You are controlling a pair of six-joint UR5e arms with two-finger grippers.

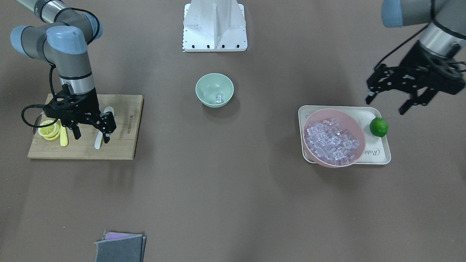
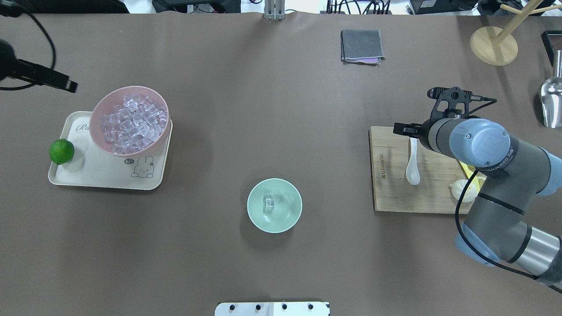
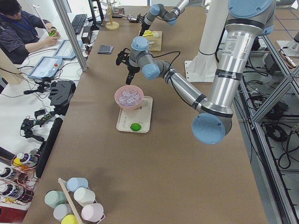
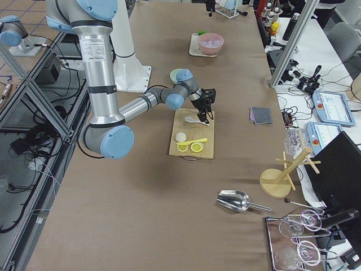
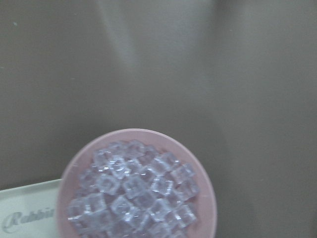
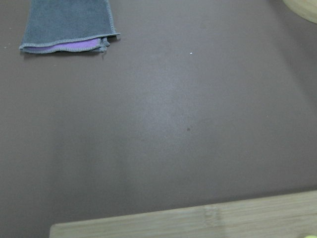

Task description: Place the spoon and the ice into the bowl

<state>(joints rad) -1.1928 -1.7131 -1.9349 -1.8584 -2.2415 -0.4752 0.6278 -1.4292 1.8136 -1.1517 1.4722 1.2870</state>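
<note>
Lying on the cutting board at the bowl's three o'clock, the spoon sits beneath the spread right pincer — one ice cube rests in the bowl; the left pincer, also spread, hangs above the bench.

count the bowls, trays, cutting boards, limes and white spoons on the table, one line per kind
bowls: 2, the pink bowl and the mint-green bowl
tray: 1
cutting board: 1
lime: 1
white spoon: 1
total: 6
</note>
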